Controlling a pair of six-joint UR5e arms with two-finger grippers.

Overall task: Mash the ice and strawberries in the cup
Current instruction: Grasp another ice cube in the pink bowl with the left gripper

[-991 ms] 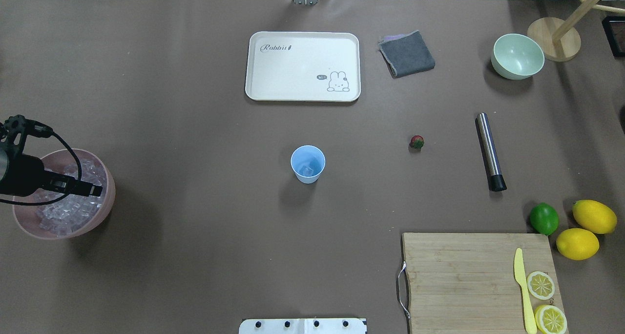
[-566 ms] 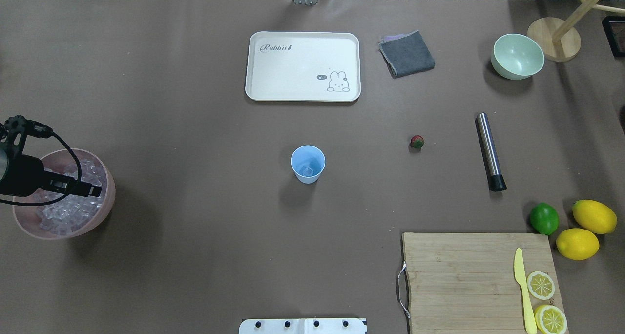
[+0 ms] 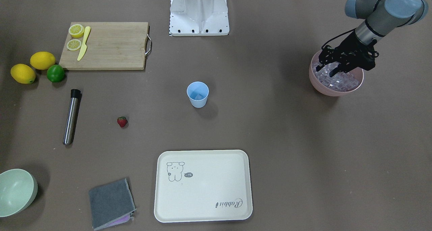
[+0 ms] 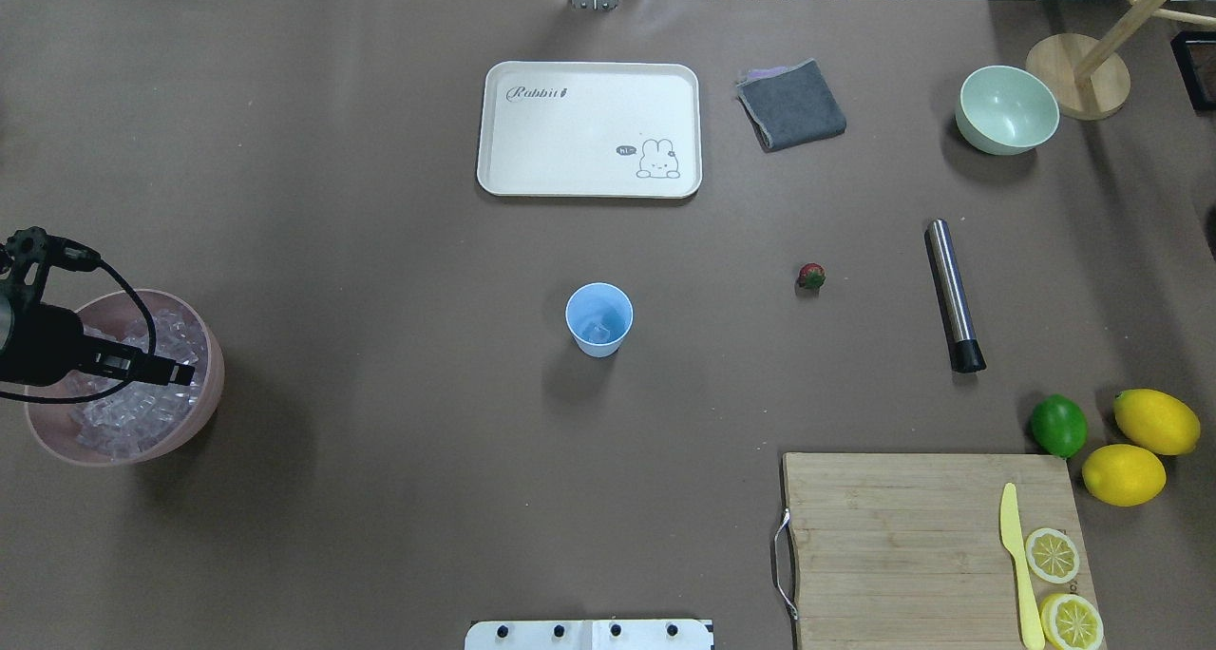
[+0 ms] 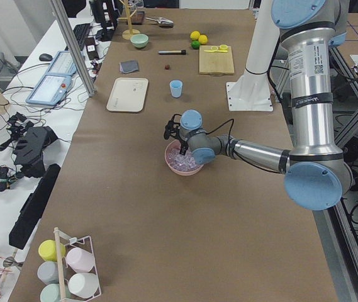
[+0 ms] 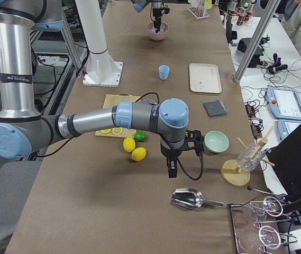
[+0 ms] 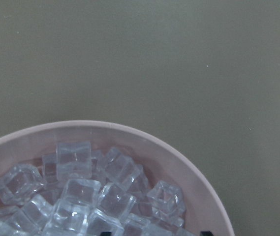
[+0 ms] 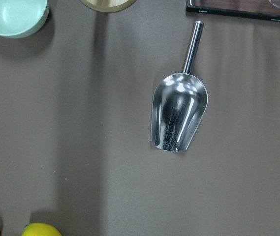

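Just now the left gripper [image 3: 330,66] is hanging down into the pink bowl [image 4: 211,384], which is sitting toward the left end of the bench, and it is dipping among the ice [image 7: 80,191] piled there. The wrist view is catching only two dark tips at its lower edge, set well apart with cubes between them, so the jaws are probably spread and clasping nothing.

The cup [image 4: 598,346] is standing upright in the middle of the bench, well apart from that gripper, with some ice showing in its bottom. The strawberry [image 4: 810,276] is lying further toward the right end, between the cup and a steel rod [image 4: 950,294].

The right gripper [image 6: 171,170] is hanging over the bench toward the right end, beyond the lemons [image 4: 1156,421] and the lime [image 4: 1058,425], with a metal scoop [image 8: 179,115] lying below its camera. I cannot tell whether its jaws are parted or closed.

A cream tray [image 4: 570,146] is lying near the far edge, with a grey cloth [image 4: 791,105] and a pale green bowl [image 4: 1007,110] ranging toward the far right corner. A cutting board [image 4: 902,536] is sitting at the near edge and carrying a yellow knife [image 4: 1016,564] and lemon slices [image 4: 1052,554].

Brown cover [image 4: 380,251] is running unbroken from the pink bowl to the cup.
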